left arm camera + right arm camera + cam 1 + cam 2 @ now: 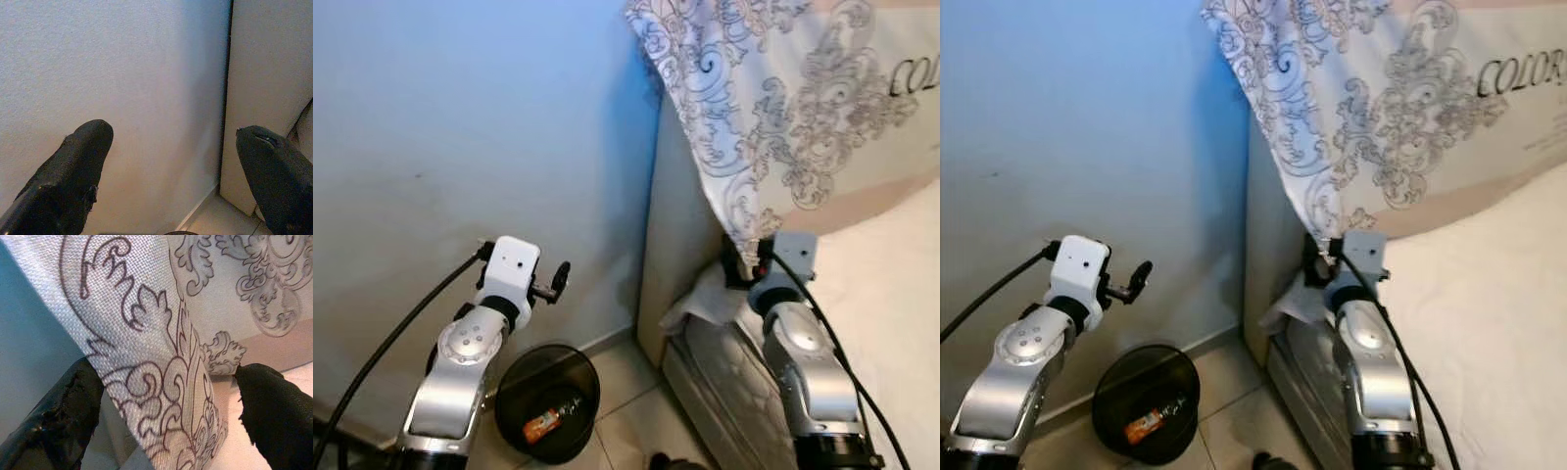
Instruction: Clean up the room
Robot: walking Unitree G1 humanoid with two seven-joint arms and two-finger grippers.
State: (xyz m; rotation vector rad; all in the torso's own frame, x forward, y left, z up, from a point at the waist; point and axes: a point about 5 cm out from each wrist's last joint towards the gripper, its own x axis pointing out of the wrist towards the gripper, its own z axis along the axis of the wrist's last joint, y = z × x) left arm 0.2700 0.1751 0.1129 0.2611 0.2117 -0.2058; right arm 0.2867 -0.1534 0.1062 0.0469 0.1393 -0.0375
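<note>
Beside the bed, the right claw straddles the patterned pillow's corner, fingers spread, tips in full view.

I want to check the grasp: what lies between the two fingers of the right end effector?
The patterned pillow's corner lies between the right end effector's open fingers, in the right wrist view.

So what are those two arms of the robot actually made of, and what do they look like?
Both arms are silver metal with rounded joints, white blocks at the wrists and black cables trailing back. The left gripper and right gripper each have two long, blunt black fingers.
</note>
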